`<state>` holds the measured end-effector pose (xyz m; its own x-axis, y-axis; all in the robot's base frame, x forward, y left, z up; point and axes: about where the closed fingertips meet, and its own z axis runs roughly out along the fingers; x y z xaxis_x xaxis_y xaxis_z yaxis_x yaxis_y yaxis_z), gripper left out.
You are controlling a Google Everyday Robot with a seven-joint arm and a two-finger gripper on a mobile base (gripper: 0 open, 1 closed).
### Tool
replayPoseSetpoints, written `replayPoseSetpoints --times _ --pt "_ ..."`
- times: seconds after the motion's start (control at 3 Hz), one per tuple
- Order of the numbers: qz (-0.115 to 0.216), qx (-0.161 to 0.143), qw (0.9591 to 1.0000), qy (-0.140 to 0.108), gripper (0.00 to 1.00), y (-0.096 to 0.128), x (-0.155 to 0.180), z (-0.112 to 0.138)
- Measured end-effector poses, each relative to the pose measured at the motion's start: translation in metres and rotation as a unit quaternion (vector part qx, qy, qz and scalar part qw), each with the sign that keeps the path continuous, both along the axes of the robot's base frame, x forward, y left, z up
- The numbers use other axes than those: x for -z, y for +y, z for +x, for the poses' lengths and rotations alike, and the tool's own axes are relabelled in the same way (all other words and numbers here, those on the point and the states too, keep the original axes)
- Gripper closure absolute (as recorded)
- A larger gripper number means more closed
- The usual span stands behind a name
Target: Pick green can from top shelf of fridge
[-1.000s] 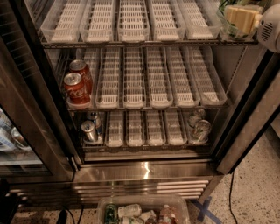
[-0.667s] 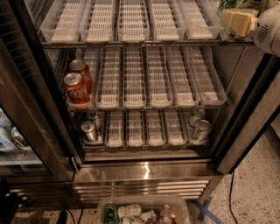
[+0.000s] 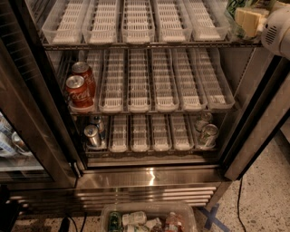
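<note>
Claw (image 3: 248,21) is seen top right, just beside the green can (image 3: 234,6), which is half hidden at the right end of the top shelf (image 3: 136,45). Whether it is open cannot be told. Red cans (image 3: 75,89) are kept one shelf lower.

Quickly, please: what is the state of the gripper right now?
Gripper: at the upper right, at the right end of the top shelf; whether it is open or holding something cannot be told.
</note>
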<state>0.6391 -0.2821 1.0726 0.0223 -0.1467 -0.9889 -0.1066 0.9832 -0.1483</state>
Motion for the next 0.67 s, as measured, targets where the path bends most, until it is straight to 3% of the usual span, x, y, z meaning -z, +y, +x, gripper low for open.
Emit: replayPoseSetpoints --times 0.67 --pt "0.006 -0.001 1.0 -0.002 0.92 0.0004 -0.0028 -0.0005"
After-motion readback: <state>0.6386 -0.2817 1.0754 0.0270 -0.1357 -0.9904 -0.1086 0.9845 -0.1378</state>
